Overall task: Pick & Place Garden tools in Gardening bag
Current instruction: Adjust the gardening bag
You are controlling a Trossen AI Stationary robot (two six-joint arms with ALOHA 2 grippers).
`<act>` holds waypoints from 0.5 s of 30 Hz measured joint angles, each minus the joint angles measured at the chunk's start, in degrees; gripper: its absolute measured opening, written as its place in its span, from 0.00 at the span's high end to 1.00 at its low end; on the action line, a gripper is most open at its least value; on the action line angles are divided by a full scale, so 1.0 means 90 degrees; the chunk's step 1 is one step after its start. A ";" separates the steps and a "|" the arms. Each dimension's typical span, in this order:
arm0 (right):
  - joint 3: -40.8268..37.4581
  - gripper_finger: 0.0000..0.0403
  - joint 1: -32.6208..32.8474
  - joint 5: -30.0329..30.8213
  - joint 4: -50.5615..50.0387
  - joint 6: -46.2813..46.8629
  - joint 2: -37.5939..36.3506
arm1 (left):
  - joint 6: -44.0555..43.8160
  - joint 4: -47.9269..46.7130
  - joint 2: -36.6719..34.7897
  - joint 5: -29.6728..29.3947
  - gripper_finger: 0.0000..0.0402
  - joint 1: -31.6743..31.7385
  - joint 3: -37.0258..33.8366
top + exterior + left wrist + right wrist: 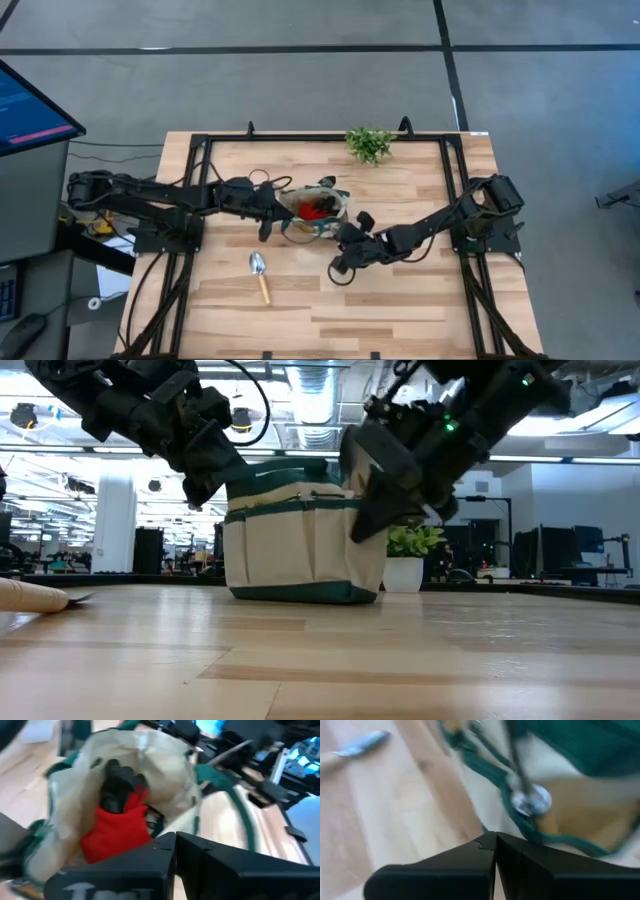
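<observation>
**Spotter:** Start from the left. How is that arm sitting?

**Me:** From my feed, the left arm reaches in low across the desk (400,310) from its left edge, nearly straight, and the left gripper (268,222) sits at the left side of the gardening bag (312,212). Its wrist camera looks down into the bag's open mouth. The fingers (125,865) are pressed together on the bag's rim.

**Spotter:** What is inside the bag?

**Me:** I can see a red item (117,827) with a dark, black piece (117,787) lying on top of it. In the high view the red shows in the middle of the opening. I cannot make out anything else in there.

**Spotter:** And the bag itself?

**Me:** It stands upright near the desk's centre, cream fabric with dark green trim and side pockets.

**Spotter:** The right arm?

**Me:** It comes in from the right edge, elbow bent, slanting down toward the bag. The right gripper (345,262) is just beside the bag's lower right side, close to a green strap and a metal rivet (532,800). Its fingers (450,865) are also pressed together and carry nothing.

**Spotter:** Counts, please.

**Me:** One bag. One trowel (259,274) lying flat on the desk in front of the bag, silver blade, light wooden handle, well apart from both grippers. One leafy green plant (369,142) near the far edge
</observation>
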 joint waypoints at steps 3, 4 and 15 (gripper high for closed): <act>-0.0015 1.00 -0.0010 0.0280 -0.0414 0.0262 -0.0098 | -0.0193 0.0033 0.0000 -0.0021 1.00 -0.0159 0.0000; -0.0001 1.00 -0.0021 0.0367 -0.0533 0.0360 -0.0098 | -0.0256 0.0038 0.0000 -0.0035 1.00 -0.0210 0.0000; -0.0012 1.00 -0.0078 0.0662 -0.1236 0.0745 -0.0095 | -0.0271 0.0257 -0.0002 -0.0389 1.00 -0.0485 0.0000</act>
